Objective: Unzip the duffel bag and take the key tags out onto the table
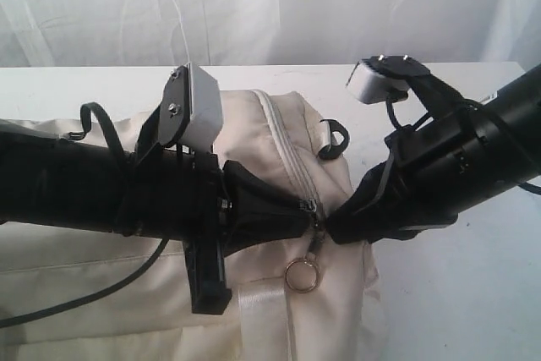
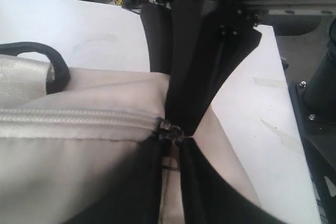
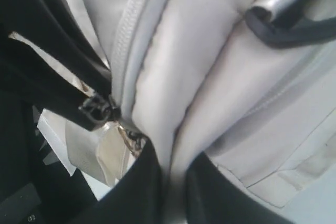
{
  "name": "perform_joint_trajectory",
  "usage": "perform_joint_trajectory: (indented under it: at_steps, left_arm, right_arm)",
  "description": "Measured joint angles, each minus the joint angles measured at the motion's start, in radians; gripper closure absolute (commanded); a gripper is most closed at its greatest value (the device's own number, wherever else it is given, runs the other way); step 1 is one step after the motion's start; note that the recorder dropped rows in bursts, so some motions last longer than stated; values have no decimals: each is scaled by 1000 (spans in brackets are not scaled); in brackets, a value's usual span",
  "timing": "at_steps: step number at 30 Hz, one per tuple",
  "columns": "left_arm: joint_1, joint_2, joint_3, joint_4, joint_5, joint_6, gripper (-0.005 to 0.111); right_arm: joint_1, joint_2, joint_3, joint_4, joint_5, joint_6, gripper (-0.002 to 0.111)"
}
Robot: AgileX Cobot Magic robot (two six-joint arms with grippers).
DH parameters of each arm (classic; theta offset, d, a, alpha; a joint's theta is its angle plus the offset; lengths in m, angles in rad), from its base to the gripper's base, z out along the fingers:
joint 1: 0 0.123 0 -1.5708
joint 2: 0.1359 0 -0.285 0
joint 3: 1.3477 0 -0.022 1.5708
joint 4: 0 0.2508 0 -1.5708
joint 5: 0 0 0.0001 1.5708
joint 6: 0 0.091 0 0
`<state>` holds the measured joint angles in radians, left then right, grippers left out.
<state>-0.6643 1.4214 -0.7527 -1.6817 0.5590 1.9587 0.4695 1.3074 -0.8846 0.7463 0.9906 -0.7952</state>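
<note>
duffel bag (image 1: pixel 254 141): the big cream bag is lying on the white table (image 1: pixel 473 293). It is filling the middle and left of the exterior view.
zipper (image 1: pixel 283 145): it is running along the top of the bag. It is looking closed from the far end up to the slider.
slider (image 1: pixel 311 207): the small dark slider is sitting right where the tips of the two claws are meeting.
ring pull (image 1: pixel 302 275): the round metal ring is hanging from the slider. It is lying on the cloth just below the two claws.
left gripper (image 1: pixel 309 222): it is reaching in from the left, low over the bag. In its wrist view, its two black fingers (image 2: pixel 210 198) are squeezing the slider. So this claw is pinching the slider.
right gripper (image 1: pixel 332 231): it is reaching in from the right, with its tip almost touching the other claw. In its wrist view, its fingers (image 3: pixel 136 192) are pressing on both sides of a puffy fold of bag cloth next to the zipper. So this claw is pinching the bag.
black loop (image 1: pixel 338 137): a small dark loop is sticking out at the far right side of the bag, close to the right claw.
strap (image 1: pixel 262 314): a pale, shiny band is lying on the near side of the bag.
cable (image 1: pixel 84 298): a black wire is drooping from the left arm onto the bag.
</note>
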Motion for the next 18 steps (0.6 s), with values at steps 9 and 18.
perform_joint_trajectory:
  at_steps: [9,18]
  left_arm:
    - [0,7,-100,-10,100,-2,107]
    - [-1,-9,-198,-40,-14,-85,107]
  right_arm:
    - [0,0,-1,-37,11,0,108]
    - [0,5,-1,-55,30,0,108]
